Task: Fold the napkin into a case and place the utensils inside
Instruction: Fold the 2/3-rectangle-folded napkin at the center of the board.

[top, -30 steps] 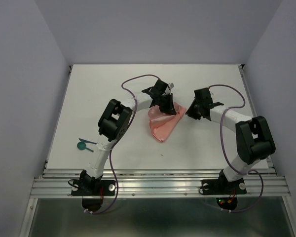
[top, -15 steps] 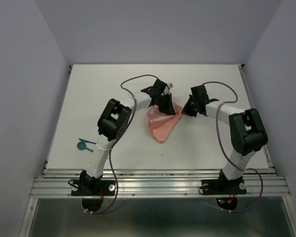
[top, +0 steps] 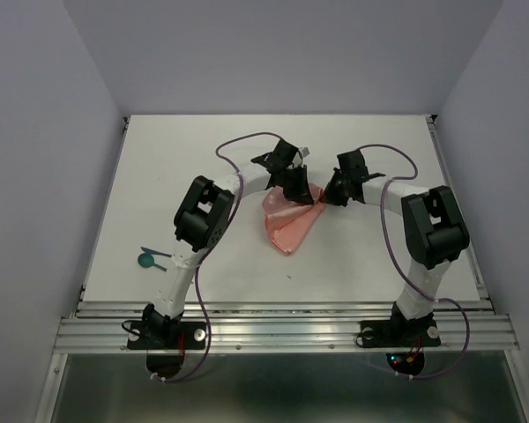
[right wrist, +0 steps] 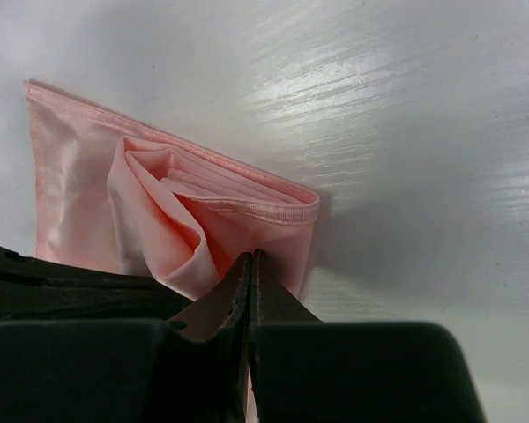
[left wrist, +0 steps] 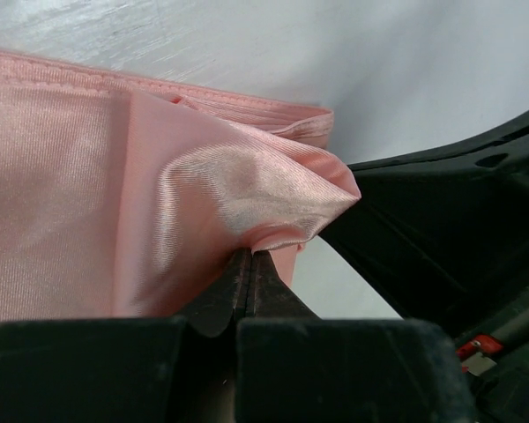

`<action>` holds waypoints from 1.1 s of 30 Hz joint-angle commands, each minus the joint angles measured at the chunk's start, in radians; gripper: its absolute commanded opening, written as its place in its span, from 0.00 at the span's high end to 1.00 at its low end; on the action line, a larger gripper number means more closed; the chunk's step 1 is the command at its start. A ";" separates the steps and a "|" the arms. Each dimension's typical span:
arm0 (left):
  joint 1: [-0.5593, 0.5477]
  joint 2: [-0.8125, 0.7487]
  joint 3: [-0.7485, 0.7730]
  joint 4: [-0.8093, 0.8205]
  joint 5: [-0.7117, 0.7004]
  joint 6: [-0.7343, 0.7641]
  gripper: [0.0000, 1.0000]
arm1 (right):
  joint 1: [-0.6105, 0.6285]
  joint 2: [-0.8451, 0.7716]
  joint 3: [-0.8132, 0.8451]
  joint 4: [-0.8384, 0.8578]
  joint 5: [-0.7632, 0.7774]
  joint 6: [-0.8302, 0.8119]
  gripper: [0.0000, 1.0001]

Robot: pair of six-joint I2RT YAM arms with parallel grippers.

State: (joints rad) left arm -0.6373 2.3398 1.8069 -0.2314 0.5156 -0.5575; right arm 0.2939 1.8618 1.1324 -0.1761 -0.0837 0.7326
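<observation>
A: Hidden items first. From the top view the left gripper (top: 300, 192) and right gripper (top: 329, 197) crowd the far right corner of the napkin (top: 289, 222), so neither set of tips is readable there.

B: The wrist views settle it. The left gripper (left wrist: 248, 267) has its jaws pressed together on a puckered fold of the napkin (left wrist: 97, 185), with cloth bunched up against the tips. The right gripper (right wrist: 249, 264) is likewise fully closed, pinching the napkin (right wrist: 167, 189) at its hemmed corner. The cloth between the tips cannot be seen.

A: Cloth?

B: Thin, salmon-pink, satin sheen, stitched hem. Folded into several loose layers, rolled at the corner. From above it is a rough wedge, narrowing toward the near side, lying mid-table and lifted slightly at the grippers.

A: Utensils?

B: The utensils (top: 150, 257) lie near the left edge, well apart from the napkin. Teal, thin, one with a round end. The count is too small to make out.

A: Surface and room?

B: The table (top: 176, 159) is white and matte, with faint streaky glare in the wrist views. Plain pale grey walls (top: 273, 53) on three sides. A metal rail (top: 282, 330) runs along the near edge. Purple cables (top: 242, 139) loop over both arms.
</observation>
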 commanded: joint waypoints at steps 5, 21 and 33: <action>0.010 -0.092 0.097 -0.019 0.060 0.004 1.00 | -0.007 0.040 0.058 0.043 -0.027 0.011 0.99; 0.007 -0.034 0.060 0.024 0.009 -0.108 1.00 | -0.007 0.066 0.060 0.049 -0.034 0.082 0.99; 0.008 0.026 0.054 0.017 -0.019 -0.081 1.00 | -0.007 -0.009 0.021 0.053 -0.005 0.083 0.99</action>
State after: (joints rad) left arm -0.6308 2.3482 1.8664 -0.2276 0.4995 -0.6628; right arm 0.2939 1.9171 1.1690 -0.1467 -0.1127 0.8093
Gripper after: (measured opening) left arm 0.017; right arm 0.013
